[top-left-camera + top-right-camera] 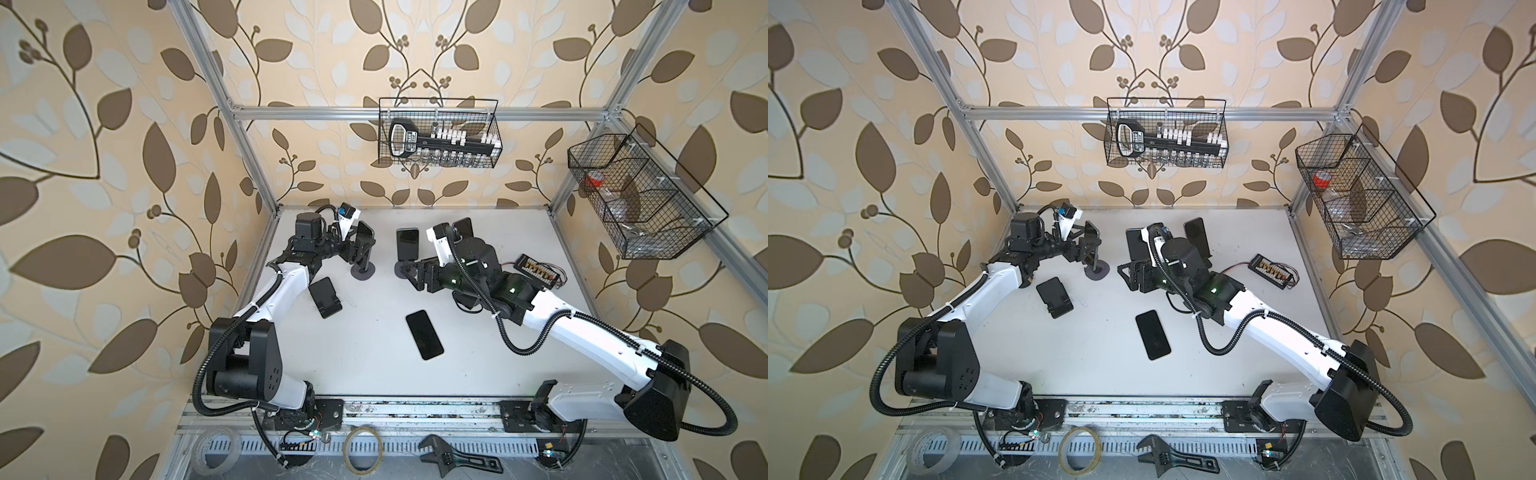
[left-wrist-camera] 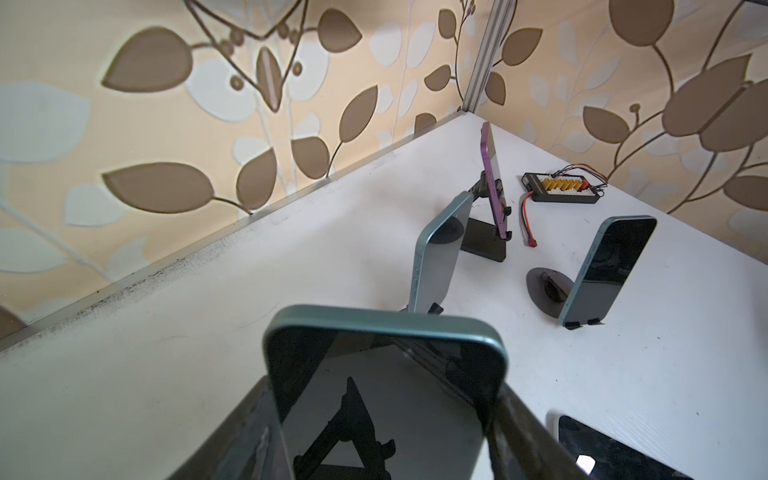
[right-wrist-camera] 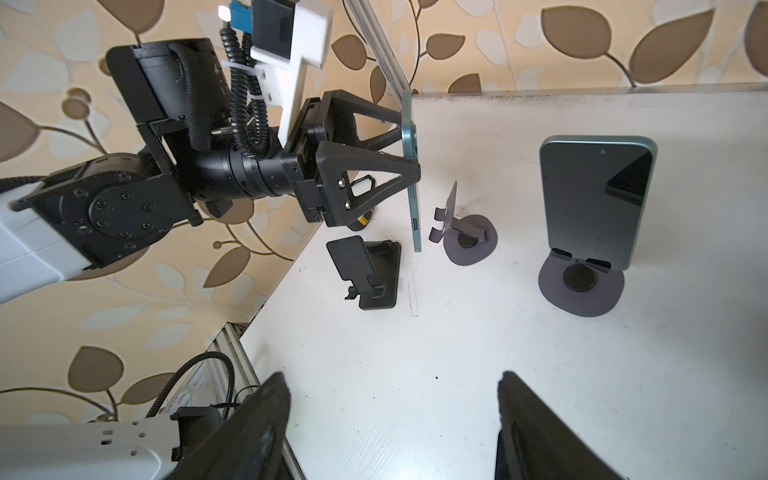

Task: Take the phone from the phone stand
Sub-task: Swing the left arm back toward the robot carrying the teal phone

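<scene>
- Right wrist view: the left gripper [image 3: 408,146] clamps the teal phone [image 3: 417,224] by its edges, held clear of, just beside, its empty grey stand [image 3: 467,239].
- Meanwhile the right gripper [image 3: 392,376] hangs parted, holding nothing.
- Next, I'd guess: lay the phone flat on bare tabletop [image 3: 457,353].

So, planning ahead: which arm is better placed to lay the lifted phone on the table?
Left: the left gripper holds the phone, off its stand; the right gripper is open, empty.
</scene>
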Controlling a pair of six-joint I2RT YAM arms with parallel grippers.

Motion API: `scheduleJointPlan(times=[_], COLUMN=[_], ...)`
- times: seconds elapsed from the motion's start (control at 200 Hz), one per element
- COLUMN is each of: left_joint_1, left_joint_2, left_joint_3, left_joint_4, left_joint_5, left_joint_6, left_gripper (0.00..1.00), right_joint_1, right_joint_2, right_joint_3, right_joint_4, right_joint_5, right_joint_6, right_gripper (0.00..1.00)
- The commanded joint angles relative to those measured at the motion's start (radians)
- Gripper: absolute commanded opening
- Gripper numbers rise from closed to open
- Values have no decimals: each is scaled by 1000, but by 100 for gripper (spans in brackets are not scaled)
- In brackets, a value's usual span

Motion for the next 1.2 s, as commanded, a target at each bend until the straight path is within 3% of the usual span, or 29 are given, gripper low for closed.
scheduleJointPlan(times=[0.0, 0.435, 0.72, 1.195], left_joint_1=[-20, -96, -98, -127], left_joint_2=[-68, -104, -144, -264], left_joint_3=[0, -1, -18, -77], left_joint_4=[57, -38, -90, -153], left_joint_5=[-19, -130, -179, -247], left_joint_6=[-20, -123, -236, -311], left_gripper=[52, 50, 50, 48], right_joint_1=[6, 27, 52, 103], right_joint_2=[-24, -12, -23, -57], right_joint_3=[-16, -10, 5, -42], right_joint_4=[19, -22, -50, -36], right_joint_5=[9, 26, 67, 123], right_joint_6=[6, 47, 51, 80], right_gripper=[80, 79, 79, 79])
